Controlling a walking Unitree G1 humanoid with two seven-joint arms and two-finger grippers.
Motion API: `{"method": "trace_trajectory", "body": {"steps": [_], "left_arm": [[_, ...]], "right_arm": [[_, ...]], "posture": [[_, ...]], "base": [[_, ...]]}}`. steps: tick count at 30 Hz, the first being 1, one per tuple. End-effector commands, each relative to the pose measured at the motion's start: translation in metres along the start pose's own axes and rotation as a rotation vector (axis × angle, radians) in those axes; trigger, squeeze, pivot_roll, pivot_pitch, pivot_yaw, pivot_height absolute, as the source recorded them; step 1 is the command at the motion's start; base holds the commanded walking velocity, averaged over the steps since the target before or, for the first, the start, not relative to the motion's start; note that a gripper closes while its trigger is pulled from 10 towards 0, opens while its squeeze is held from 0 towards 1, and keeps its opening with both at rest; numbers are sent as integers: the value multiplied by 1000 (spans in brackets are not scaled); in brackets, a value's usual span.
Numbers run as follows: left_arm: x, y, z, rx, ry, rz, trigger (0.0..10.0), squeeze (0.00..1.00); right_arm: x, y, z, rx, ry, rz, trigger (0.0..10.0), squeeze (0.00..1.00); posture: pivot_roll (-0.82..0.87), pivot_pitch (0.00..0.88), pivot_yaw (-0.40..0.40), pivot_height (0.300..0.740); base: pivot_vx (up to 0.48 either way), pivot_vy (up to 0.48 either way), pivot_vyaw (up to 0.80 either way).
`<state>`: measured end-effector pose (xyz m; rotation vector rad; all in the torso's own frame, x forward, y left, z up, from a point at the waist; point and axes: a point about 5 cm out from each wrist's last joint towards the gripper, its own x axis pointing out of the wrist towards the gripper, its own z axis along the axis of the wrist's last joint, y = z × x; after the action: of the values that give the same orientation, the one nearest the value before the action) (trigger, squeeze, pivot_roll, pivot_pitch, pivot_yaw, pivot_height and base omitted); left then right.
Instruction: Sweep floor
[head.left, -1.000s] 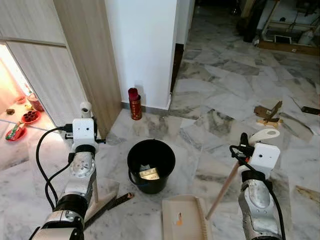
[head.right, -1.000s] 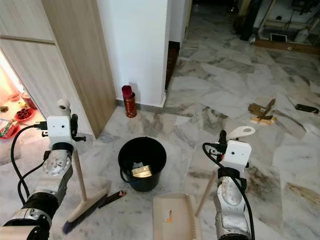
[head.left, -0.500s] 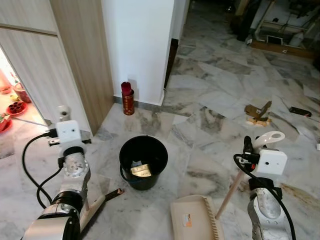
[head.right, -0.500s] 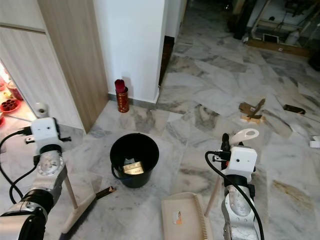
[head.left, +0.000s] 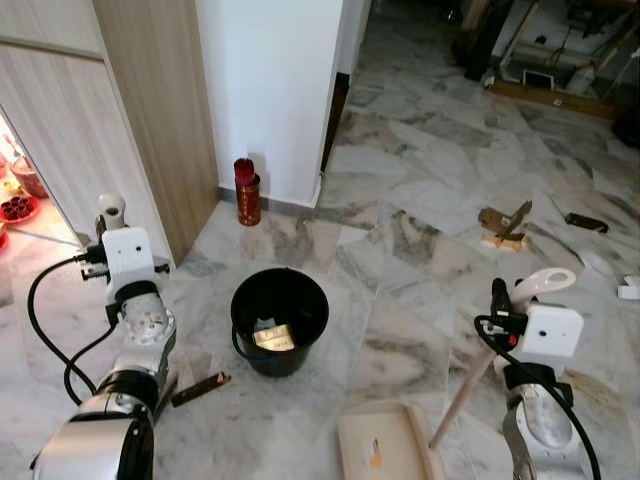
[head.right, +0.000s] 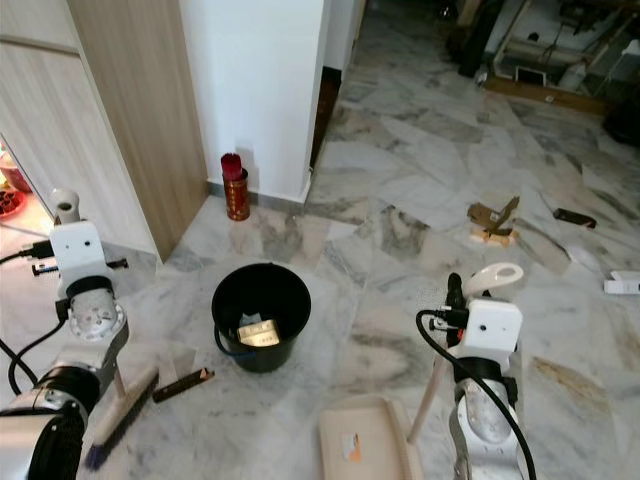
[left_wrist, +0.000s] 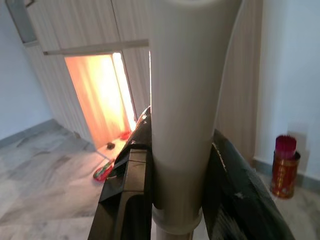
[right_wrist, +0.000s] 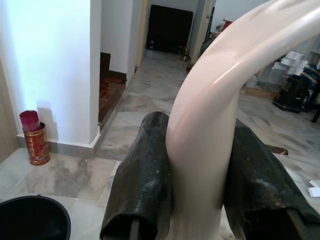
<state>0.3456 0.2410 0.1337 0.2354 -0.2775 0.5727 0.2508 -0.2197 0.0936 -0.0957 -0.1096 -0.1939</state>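
My left gripper (left_wrist: 177, 195) is shut on the pale handle of a broom (head.left: 109, 208), held upright at the left. The broom's head (head.right: 122, 412) rests on the marble floor beside my left arm. My right gripper (right_wrist: 199, 200) is shut on the curved cream grip of a long-handled dustpan (head.left: 383, 449). Its wooden shaft (head.left: 463, 397) slants down to the pan, which lies on the floor at the bottom edge with a small orange scrap in it. A black bucket (head.left: 280, 318) stands between the two arms with a scrap of rubbish inside.
A brown stick (head.left: 201, 388) lies on the floor left of the bucket. Cardboard pieces (head.left: 504, 224) and a dark flat item (head.left: 585, 222) lie farther off at the right. A red can (head.left: 245, 192) stands against the white wall; a wooden cabinet (head.left: 150, 110) is at the left.
The whole view has shifted, so the camera has moved; the bucket and red can sit slightly higher in the picture. Both grippers keep their hold on the broom and the dustpan handle.
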Motion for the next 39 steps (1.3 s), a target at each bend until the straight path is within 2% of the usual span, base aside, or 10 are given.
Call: {"method": "trace_trajectory", "body": {"steps": [1,5,7,11,19,25,29,32,38,39], "left_arm": [[6,-6,15,-21,-79,-11,9843,0],[3,-10,14,-8,-86,-37,9804,0],[0,-17,11,-29,-55,-98,9843,0],[-12,-37,1,-124,48,-250,9922,0],[-34,-57,-13,-225,181,-368,9804,0],[-34,-55,-16,-411,256,-313,9843,0],[-31,-52,-13,-482,242,-306,9882,0],[-24,-45,-3,-550,191,-282,9882,0],[-17,-34,13,-538,95,-339,9922,0],[-15,-28,21,-481,45,-404,10000,0]], "right_arm": [[-1,-5,7,-16,-24,-5,10000,0],[-6,-6,10,-18,-19,2,10000,0],[-8,-9,13,-22,-21,0,10000,0],[-12,-15,16,-39,-16,-4,10000,0],[-16,-17,19,-49,-2,1,10000,0],[-11,-12,19,-37,-2,14,10000,0],[-10,-8,19,-25,-1,21,10000,0],[-9,-3,18,-12,1,28,10000,0],[-9,2,16,1,4,31,10000,0],[-9,4,15,5,7,31,10000,0]], "posture": [[-163,102,-147,740],[-198,120,-155,740],[-207,127,-159,740],[-227,143,-167,740],[-225,158,-177,740],[-200,157,-175,740],[-185,157,-170,740],[-166,155,-161,740],[-148,152,-151,740],[-132,151,-144,740]], "base": [[0,0,0],[0,0,0],[0,0,0],[0,0,0],[0,0,0],[0,0,0],[0,0,0],[0,0,0],[0,0,0],[0,0,0]]}}
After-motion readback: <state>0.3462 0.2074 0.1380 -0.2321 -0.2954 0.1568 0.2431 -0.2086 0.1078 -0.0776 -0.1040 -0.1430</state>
